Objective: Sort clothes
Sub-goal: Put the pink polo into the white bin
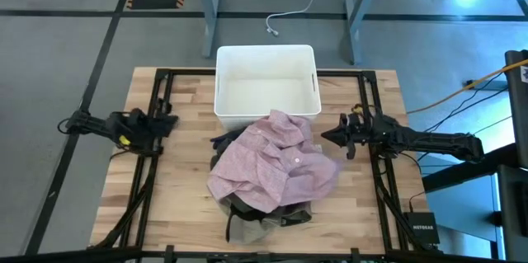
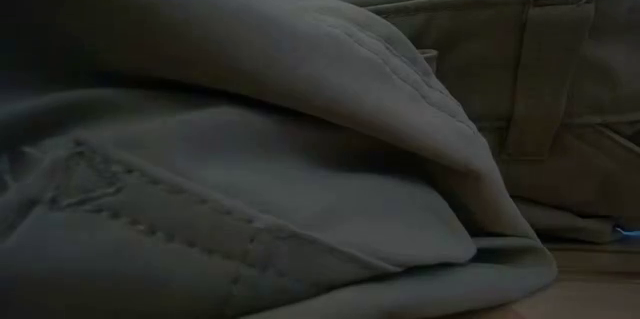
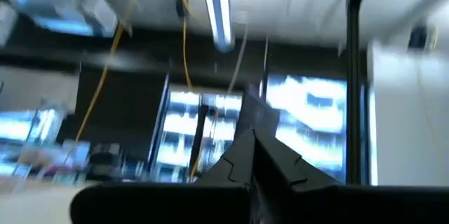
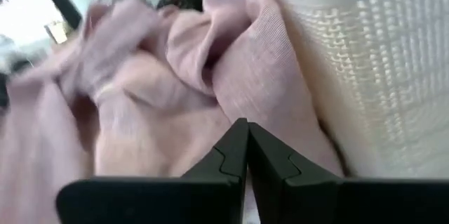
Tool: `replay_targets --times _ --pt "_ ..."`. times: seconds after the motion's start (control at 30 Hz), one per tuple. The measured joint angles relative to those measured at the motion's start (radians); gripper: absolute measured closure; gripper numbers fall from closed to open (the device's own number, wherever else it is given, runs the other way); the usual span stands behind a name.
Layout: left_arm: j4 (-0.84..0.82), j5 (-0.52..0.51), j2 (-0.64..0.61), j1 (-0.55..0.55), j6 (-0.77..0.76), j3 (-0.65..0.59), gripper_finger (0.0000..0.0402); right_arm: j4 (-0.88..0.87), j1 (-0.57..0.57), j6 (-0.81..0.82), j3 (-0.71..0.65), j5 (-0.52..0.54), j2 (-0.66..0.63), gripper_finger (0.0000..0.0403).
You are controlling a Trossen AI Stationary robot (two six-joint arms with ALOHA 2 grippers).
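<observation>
A pile of clothes lies at the table's middle, near the front. A pale pink button shirt (image 1: 276,160) lies on top, its far edge against the white bin (image 1: 266,90). Dark olive and black pieces (image 1: 247,205) stick out under it, and khaki-tan trousers (image 2: 300,159) fill the low view. My left gripper (image 1: 169,121) is shut and empty at the table's left. My right gripper (image 1: 327,137) is shut and empty just right of the shirt; in its wrist view (image 4: 245,136) it points at the pink cloth (image 4: 161,97).
The white rectangular bin (image 4: 379,76) stands at the table's far middle, next to the pile. Black frame rails (image 1: 153,164) run along both table sides. Bare wood (image 1: 181,189) lies left and right of the pile.
</observation>
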Motion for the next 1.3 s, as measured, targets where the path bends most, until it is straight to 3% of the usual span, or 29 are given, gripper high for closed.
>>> replay_targets --times 0.13,0.23,0.43,0.63,0.73,0.9,1.1,1.3 --pt "-0.010 0.020 0.013 0.000 0.027 0.052 0.0401 0.055 0.000 0.028 0.000 0.073 0.000 0.0379" --pt "-0.095 0.045 0.097 -0.001 0.033 0.159 0.0401 0.164 0.000 0.000 0.000 0.054 0.000 0.0379" --pt "-0.140 0.045 0.539 -0.016 0.077 0.408 0.0401 0.385 0.000 -0.067 0.000 0.017 0.000 0.0379" --pt "-0.409 -0.029 1.009 -0.039 0.141 0.769 0.0401 0.431 0.000 -0.134 0.011 0.017 0.000 0.0379" --pt "-0.540 -0.051 1.176 -0.052 0.194 0.962 0.0401 0.427 0.000 -0.163 0.021 0.017 0.000 0.0379" --pt "-0.614 -0.050 1.341 -0.063 0.215 1.204 0.0399 0.424 0.000 -0.224 0.032 -0.010 0.000 0.0379" --pt "-0.918 -0.056 1.417 -0.082 0.072 1.465 0.0328 0.369 0.000 -0.260 0.048 -0.026 0.000 0.0379" --pt "-1.104 -0.043 1.431 -0.155 -0.137 1.496 0.0217 0.317 0.000 -0.259 0.053 -0.102 0.000 0.0379"
